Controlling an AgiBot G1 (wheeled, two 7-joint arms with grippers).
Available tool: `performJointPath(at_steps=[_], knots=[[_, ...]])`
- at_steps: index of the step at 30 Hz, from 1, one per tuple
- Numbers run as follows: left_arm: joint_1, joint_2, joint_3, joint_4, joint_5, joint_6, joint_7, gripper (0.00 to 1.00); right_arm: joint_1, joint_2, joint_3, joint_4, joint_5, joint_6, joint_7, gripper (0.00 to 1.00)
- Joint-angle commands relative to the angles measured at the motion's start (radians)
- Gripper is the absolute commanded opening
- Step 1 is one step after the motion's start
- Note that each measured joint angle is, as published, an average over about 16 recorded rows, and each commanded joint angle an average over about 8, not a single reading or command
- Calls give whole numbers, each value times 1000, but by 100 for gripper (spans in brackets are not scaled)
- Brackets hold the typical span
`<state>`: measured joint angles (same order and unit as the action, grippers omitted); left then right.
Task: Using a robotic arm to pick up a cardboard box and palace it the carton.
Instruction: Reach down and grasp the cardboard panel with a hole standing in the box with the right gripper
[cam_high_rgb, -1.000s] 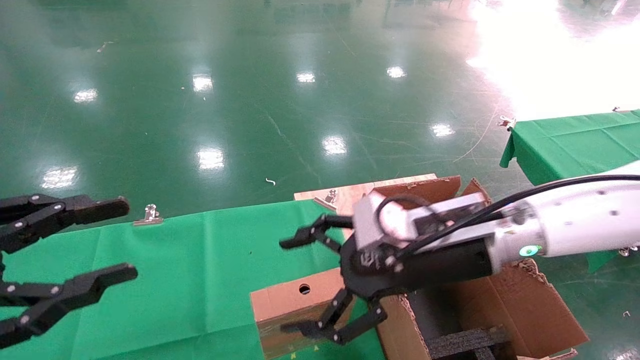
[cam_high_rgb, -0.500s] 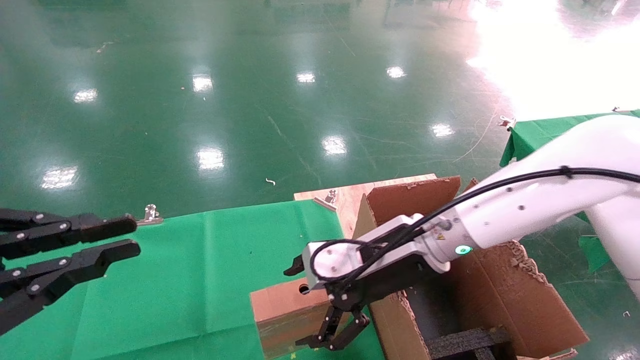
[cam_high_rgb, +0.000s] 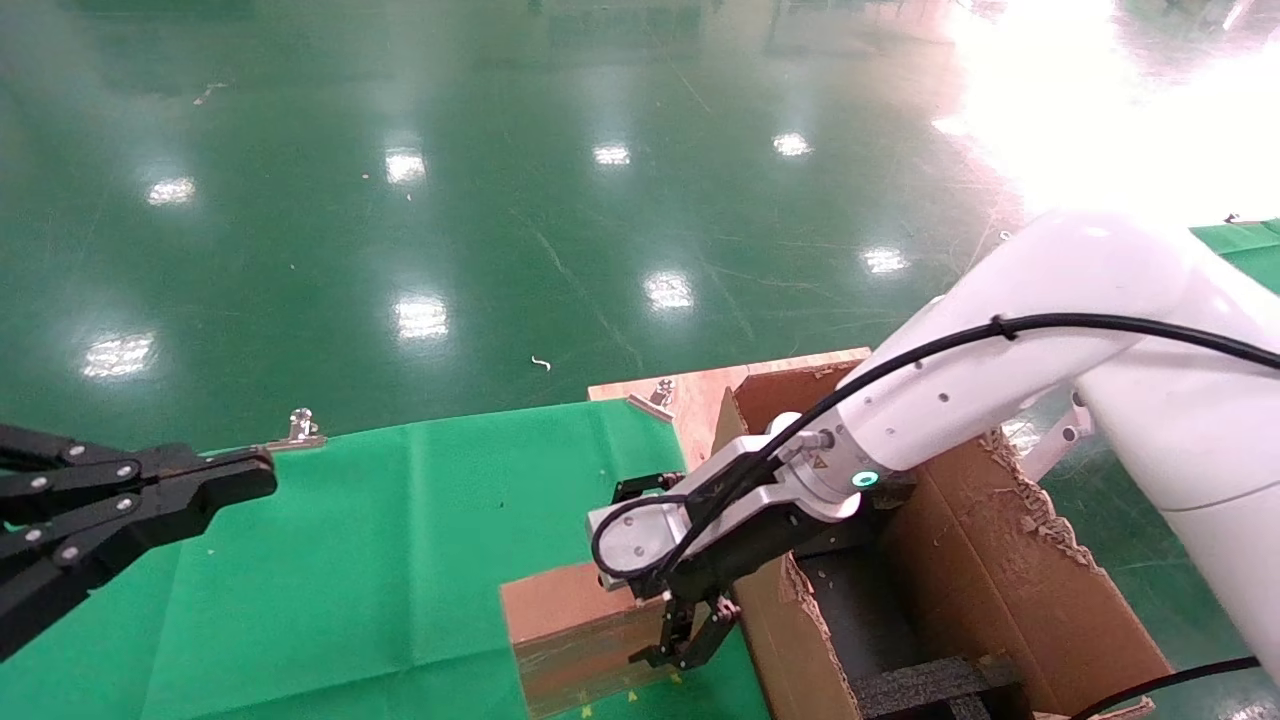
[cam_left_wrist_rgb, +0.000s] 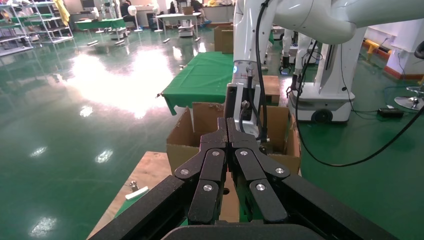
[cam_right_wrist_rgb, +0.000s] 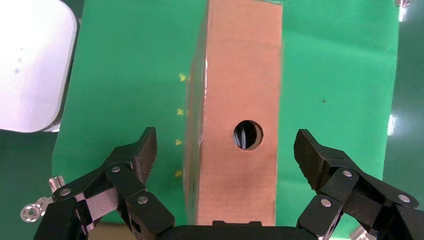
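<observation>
The small brown cardboard box (cam_high_rgb: 560, 612) stands on edge on the green cloth, beside the carton's left wall. In the right wrist view its narrow side (cam_right_wrist_rgb: 240, 100) with the round hole faces the camera. The white robotic arm's right gripper (cam_high_rgb: 645, 580) points down over the box, open, with one finger (cam_right_wrist_rgb: 135, 155) on each side and not touching it. The large carton (cam_high_rgb: 1000, 590) with torn flaps and black foam (cam_high_rgb: 920, 685) sits at the right. My left gripper (cam_high_rgb: 215, 485) hovers at the far left, shut and empty; its tips (cam_left_wrist_rgb: 227, 125) are pressed together.
A green cloth (cam_high_rgb: 400, 560) covers the table. A bare wooden board (cam_high_rgb: 700, 385) lies behind the carton. A metal clip (cam_high_rgb: 300, 428) sits on the cloth's far edge. Another green-covered table (cam_high_rgb: 1240, 245) stands at the far right, and the green floor lies beyond.
The right arm swung left and down, turning its gripper from sideways to pointing down over the box, fingers straddling it. The left gripper closed from open to shut.
</observation>
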<state>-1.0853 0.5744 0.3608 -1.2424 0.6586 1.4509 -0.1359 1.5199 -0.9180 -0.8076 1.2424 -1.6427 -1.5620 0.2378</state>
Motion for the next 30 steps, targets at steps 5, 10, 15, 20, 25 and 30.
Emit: performJointPath(at_steps=[5, 10, 15, 20, 25, 30], knots=[[0, 0, 0, 0, 0, 0, 0, 100, 21, -19, -43, -15, -21, -1, -21, 100], [0, 0, 0, 0, 0, 0, 0, 100, 31, -26, -66, -21, -33, 2, -31, 52], [0, 0, 0, 0, 0, 0, 0, 100, 34, -27, -73, -26, -37, 5, -33, 0], [0, 0, 0, 0, 0, 0, 0, 100, 33, -26, -70, -24, -34, 5, -33, 0], [0, 0, 0, 0, 0, 0, 0, 100, 32, -25, -67, -23, -32, 5, -33, 0], [0, 0, 0, 0, 0, 0, 0, 100, 31, -25, -65, -22, -31, 4, -32, 0]])
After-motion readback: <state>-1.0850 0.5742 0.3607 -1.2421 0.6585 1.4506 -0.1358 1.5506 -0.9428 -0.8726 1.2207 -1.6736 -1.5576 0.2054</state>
